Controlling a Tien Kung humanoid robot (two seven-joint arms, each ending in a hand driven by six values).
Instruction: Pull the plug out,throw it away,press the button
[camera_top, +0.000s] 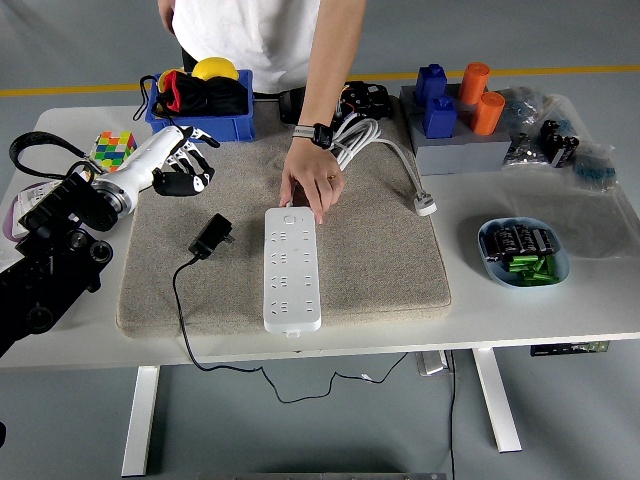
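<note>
Grey matting (380, 260) covers the white surface (560, 310), where the black plug (211, 237) lies unplugged, just left of the white power strip (292, 268). Left hand (180, 170) hovers far-left, fingers (192, 183) loosely curled, empty. Light, rigid, cable-tethered: probably best gripped across its body.

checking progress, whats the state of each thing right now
plug: out of the strip, lying on the mat left of it, cord trailing off the table's near edge
power strip: flat on the mat, sockets empty
person's hand: fingertips resting on the strip's far end
left hand: empty, fingers loosely open, above the mat's far left corner
blue bin: filled
right hand: not in view
</note>
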